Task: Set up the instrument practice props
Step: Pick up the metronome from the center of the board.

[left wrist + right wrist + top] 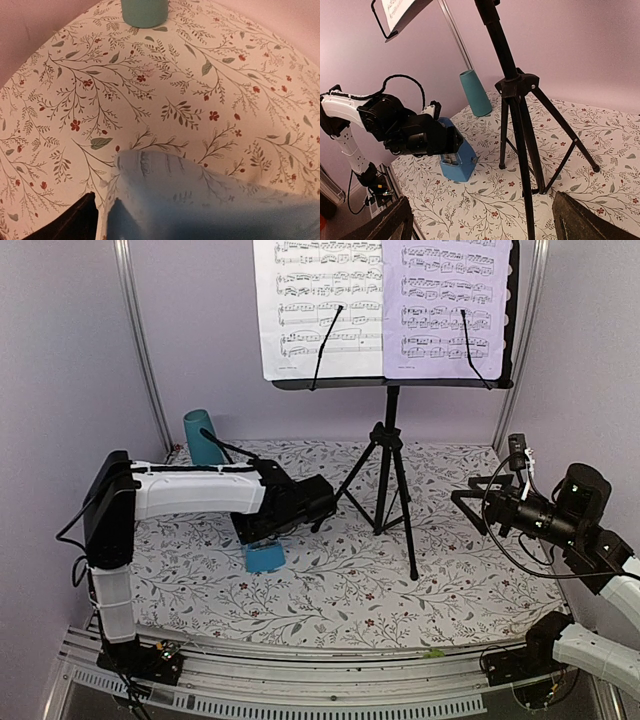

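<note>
The space is enclosed by plain lavender walls (60, 360), with slim metal posts (142, 350) set at the back corners. The table (330, 680) is covered by a white cloth (340, 590) printed with leafy sprigs and red flowers.

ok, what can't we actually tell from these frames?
The metronome: top view, upper part under the left tool; left wrist view, blurred, too close.
Grip: no view shows whether that tool touches the metronome.
The sheet-music pages: tops cut by the top view's edge; notes too small to read.
The teal cup: cut off by the left wrist view's top edge.
</note>
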Available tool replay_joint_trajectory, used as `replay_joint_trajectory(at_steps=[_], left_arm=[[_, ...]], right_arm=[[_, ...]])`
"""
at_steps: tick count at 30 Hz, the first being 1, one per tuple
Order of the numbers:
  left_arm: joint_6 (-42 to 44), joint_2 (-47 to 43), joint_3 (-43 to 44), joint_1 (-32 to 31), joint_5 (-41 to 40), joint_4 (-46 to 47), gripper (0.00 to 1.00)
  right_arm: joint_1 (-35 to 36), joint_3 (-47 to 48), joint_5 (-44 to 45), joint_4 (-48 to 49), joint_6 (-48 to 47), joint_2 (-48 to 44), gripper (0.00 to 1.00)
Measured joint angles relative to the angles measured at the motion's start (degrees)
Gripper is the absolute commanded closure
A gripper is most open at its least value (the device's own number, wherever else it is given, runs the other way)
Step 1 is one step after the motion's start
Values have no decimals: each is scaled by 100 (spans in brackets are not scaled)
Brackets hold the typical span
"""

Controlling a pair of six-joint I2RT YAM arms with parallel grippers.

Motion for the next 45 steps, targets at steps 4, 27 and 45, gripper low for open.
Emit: replay_joint_trajectory(at_steps=[4, 27, 45], left_arm=[[669, -385, -774, 17, 31, 369, 27], [4293, -2323, -3104, 739, 1362, 3617, 4], [5506, -2830, -3491, 1329, 1921, 4489, 1]], right_arm=[[0, 0, -4, -11, 4, 13, 1], [37, -378, 411, 345, 579, 444, 1], [39, -824, 850, 675, 1318, 201, 1]])
